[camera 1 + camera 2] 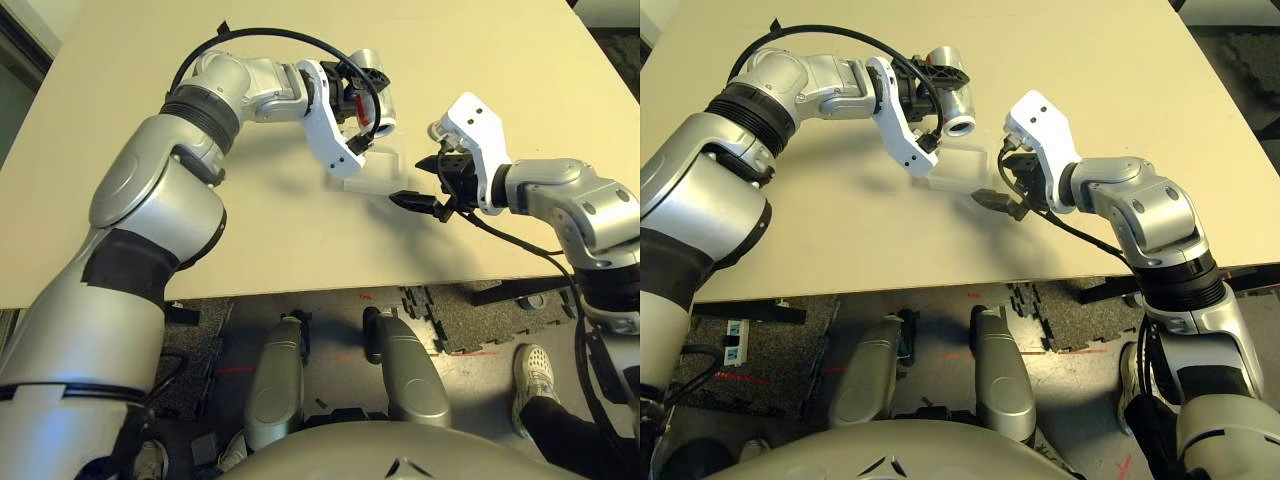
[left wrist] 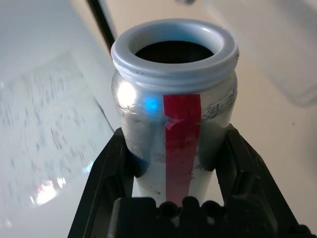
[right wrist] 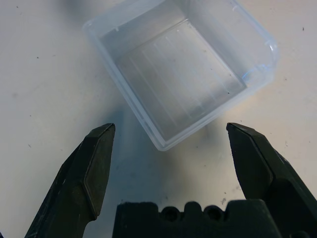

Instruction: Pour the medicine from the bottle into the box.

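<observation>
1. Left gripper [image 2: 173, 198] is clamped on the bottle [image 2: 173, 124]; its two black fingers [image 2: 106, 178] press the silver body from both sides, below the neck.
2. Right gripper [image 3: 171, 144] has its fingers spread wide with nothing between them. It waits just beside the box [image 3: 183, 74], low over the table [image 1: 150, 100], not touching it as far as I can see.
3. What is done, in my judgement: the cap is already off, because the mouth of the bottle is open, and the bottle is lifted from the table and brought near the box.
4. What is left: the pouring itself. The box looks empty in the right wrist view, so I judge that no medicine is inside yet.
5. In the right eye view the bottle [image 1: 955, 95] lies tilted almost on its side, with the mouth turned toward the box [image 1: 960, 170], a little above and behind it.
6. How the bottle looks: a small silver-grey cylinder with a red stripe down the side and a thick white threaded rim. The inside is dark, and I cannot tell what is in it.
7. How the box looks: a shallow, clear plastic tray with rounded corners and faint ribs on its floor, wider than the bottle.
</observation>
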Robot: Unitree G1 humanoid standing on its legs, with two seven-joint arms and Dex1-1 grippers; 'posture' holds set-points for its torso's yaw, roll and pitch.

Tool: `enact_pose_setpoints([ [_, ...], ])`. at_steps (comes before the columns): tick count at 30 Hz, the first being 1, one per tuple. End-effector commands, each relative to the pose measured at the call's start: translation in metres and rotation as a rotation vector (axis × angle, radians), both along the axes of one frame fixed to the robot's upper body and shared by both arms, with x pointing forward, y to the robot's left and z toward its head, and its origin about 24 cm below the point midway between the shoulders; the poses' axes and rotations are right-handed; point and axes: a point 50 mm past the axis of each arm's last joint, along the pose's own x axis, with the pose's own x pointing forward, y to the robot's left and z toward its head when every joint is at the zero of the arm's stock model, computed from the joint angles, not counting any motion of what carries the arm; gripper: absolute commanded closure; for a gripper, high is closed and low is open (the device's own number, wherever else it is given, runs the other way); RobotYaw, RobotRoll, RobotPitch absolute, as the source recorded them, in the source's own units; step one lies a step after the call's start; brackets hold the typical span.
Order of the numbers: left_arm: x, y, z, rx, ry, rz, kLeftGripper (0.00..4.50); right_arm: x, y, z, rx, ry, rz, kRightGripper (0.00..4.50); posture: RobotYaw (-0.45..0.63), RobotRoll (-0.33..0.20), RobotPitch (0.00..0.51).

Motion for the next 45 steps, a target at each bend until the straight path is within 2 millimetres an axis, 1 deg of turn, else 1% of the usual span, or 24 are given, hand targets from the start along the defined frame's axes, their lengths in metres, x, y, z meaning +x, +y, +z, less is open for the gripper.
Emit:
enact_pose_setpoints([
  [1, 0.005, 0.008, -0.003, -0.234, 0.179, 0.124, 2.04, 0.0, 0.003, -0.002, 0.008, 0.002, 0.003, 0.0, 0.01, 0.0, 0.198],
  [3, 0.008, 0.013, -0.003, -0.457, 0.362, 0.19, 2.04, 0.0, 0.003, -0.002, 0.017, -0.001, -0.003, 0.0, 0.01, 0.0, 0.198],
  [5, 0.014, 0.02, -0.002, -0.717, 0.56, 0.263, 2.04, 0.001, 0.003, -0.001, 0.02, -0.003, -0.009, 0.0, 0.01, 0.0, 0.198],
  [8, 0.023, 0.036, -0.002, -1.1, 0.784, 0.346, 2.04, 0.002, 0.0, 0.0, 0.021, -0.007, -0.023, 0.0, 0.01, 0.0, 0.198],
  [11, 0.03, 0.06, -0.002, -1.46, 0.893, 0.407, 2.04, 0.003, -0.003, 0.0, 0.015, -0.01, -0.035, 0.0, 0.0, 0.0, 0.201],
  [13, 0.032, 0.076, -0.008, -1.66, 0.926, 0.45, 2.04, 0.003, -0.004, 0.0, 0.011, -0.013, -0.041, 0.0, 0.0, 0.0, 0.201],
  [16, 0.031, 0.095, -0.029, -1.848, 0.959, 0.518, 2.04, 0.004, -0.005, 0.001, 0.013, -0.018, -0.048, 0.0, 0.0, 0.0, 0.2],
  [19, 0.028, 0.106, -0.054, -1.912, 0.966, 0.599, 2.04, 0.005, -0.006, 0.003, 0.016, -0.037, -0.054, 0.0, 0.0, 0.0, 0.201],
  [22, 0.025, 0.111, -0.066, -1.912, 0.974, 0.642, 2.04, 0.005, -0.007, 0.006, 0.017, -0.045, -0.055, 0.0, 0.0, 0.0, 0.201],
  [26, 0.025, 0.113, -0.065, -1.865, 0.951, 0.647, 2.04, 0.004, -0.007, 0.006, 0.015, -0.044, -0.053, 0.0, -0.01, 0.0, 0.2],
  [28, 0.026, 0.113, -0.058, -1.83, 0.928, 0.634, 2.04, 0.004, -0.007, 0.005, 0.015, -0.042, -0.053, 0.0, -0.01, 0.0, 0.199],
  [29, 0.027, 0.11, -0.045, -1.757, 0.879, 0.602, 2.04, 0.003, -0.007, 0.005, 0.015, -0.039, -0.052, 0.0, -0.01, 0.0, 0.198],
  [30, 0.029, 0.106, -0.028, -1.652, 0.807, 0.564, 2.04, 0.002, -0.007, 0.004, 0.015, -0.037, -0.052, 0.0, -0.01, 0.0, 0.197],
  [31, 0.029, 0.095, -0.007, -1.469, 0.688, 0.514, 2.04, 0.002, -0.007, 0.003, 0.016, -0.034, -0.053, 0.0, 0.0, 0.0, 0.195],
  [32, 0.027, 0.082, 0.009, -1.28, 0.578, 0.464, 2.04, 0.002, -0.007, 0.002, 0.018, -0.033, -0.054, 0.0, 0.0, 0.0, 0.195],
  [33, 0.024, 0.064, 0.02, -0.997, 0.425, 0.415, 2.04, 0.002, -0.007, 0.001, 0.02, -0.031, -0.057, 0.0, 0.01, 0.0, 0.192],
  [34, 0.021, 0.052, 0.022, -0.808, 0.331, 0.379, 2.04, 0.002, -0.007, 0.001, 0.022, -0.03, -0.058, 0.0, 0.01, 0.0, 0.19],
  [35, 0.017, 0.037, 0.025, -0.618, 0.24, 0.31, 2.04, 0.002, -0.007, 0.0, 0.024, -0.029, -0.061, 0.0, 0.01, 0.0, 0.189],
  [37, 0.011, 0.014, 0.023, -0.334, 0.117, 0.205, 2.04, 0.002, -0.007, -0.003, 0.028, -0.027, -0.066, 0.0, 0.02, 0.0, 0.186],
  [38, 0.008, 0.006, 0.021, -0.227, 0.074, 0.159, 2.04, 0.003, -0.007, -0.003, 0.03, -0.026, -0.068, 0.0, 0.02, 0.0, 0.184],
  [40, 0.006, -0.003, 0.011, -0.054, 0.019, 0.12, 2.04, 0.003, -0.007, -0.005, 0.036, -0.029, -0.074, 0.0, 0.01, 0.0, 0.182],
  [42, 0.004, -0.009, 0.002, 0.039, -0.005, 0.069, 2.04, 0.004, -0.006, -0.005, 0.046, -0.034, -0.079, 0.0, 0.0, 0.0, 0.18],
  [45, 0.003, -0.012, -0.013, 0.147, -0.036, 0.033, 2.04, 0.004, -0.003, -0.005, 0.059, -0.04, -0.084, 0.0, -0.01, 0.0, 0.182],
])
